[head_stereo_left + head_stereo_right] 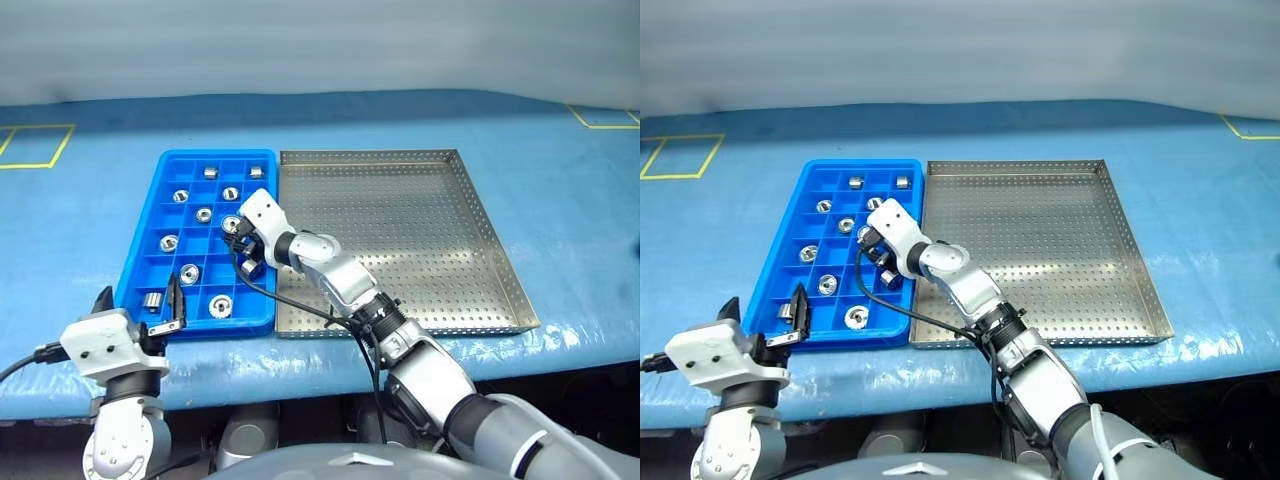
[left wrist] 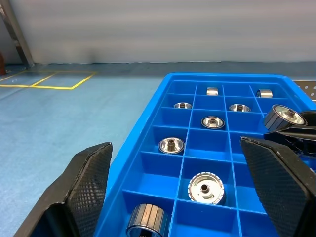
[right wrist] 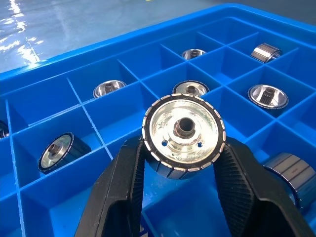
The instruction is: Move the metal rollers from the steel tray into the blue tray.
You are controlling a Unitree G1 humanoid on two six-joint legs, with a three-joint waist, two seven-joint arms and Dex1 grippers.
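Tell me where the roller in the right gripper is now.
The shiny metal roller sits clamped in the right gripper, over the blue plastic tray's middle cells, left of the steel tray.

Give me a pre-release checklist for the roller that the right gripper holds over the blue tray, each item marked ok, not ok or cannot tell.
1. Right gripper shut on the held roller: ok.
2. Held roller is above the blue tray, not the steel tray: ok.
3. Cell directly under the roller is free: cannot tell.
4. Left gripper open, at the tray's near corner, apart from the right one: ok.
5. Steel tray has no rollers left: ok.
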